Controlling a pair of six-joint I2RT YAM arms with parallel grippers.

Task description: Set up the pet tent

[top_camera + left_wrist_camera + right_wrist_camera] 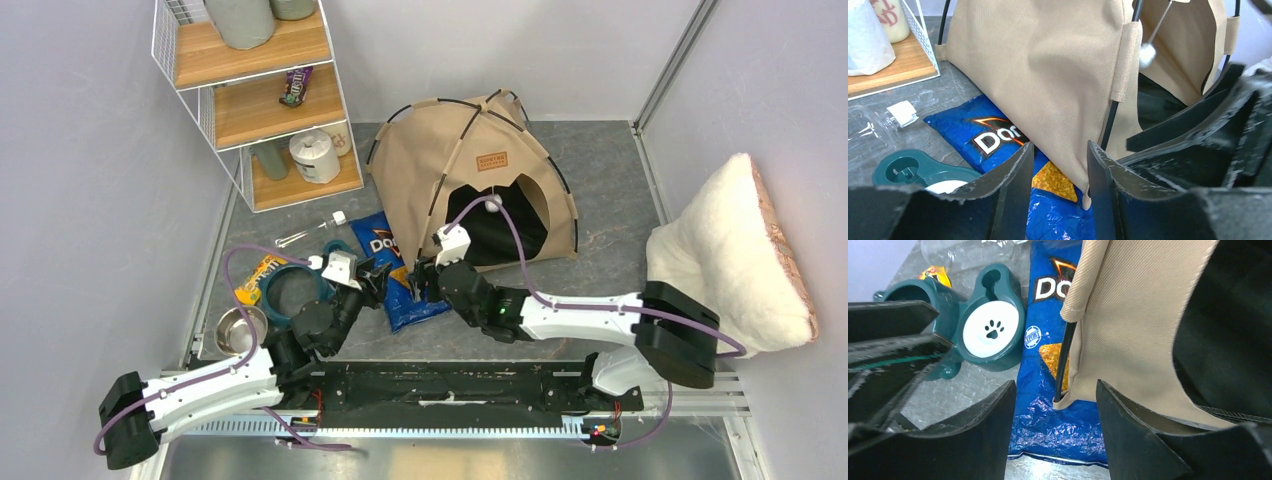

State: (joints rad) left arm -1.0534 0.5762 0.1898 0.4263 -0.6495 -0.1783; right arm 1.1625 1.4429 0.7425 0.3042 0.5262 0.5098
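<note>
The top camera is looking steeply down from high over the six o'clock edge of the table, taking in everything. Both wrist cameras are sitting low and very close (left aiming toward one o'clock, right toward eleven), and all three are sharing the near corner of the pet tent and the blue chip bag.

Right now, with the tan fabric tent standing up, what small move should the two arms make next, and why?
Probably move both grippers in to grip the front corner of the tan fabric pet tent. It already stands as a full dome, and the left gripper and right gripper both gape open at its front corner, holding nothing, over the blue chip bag.
</note>
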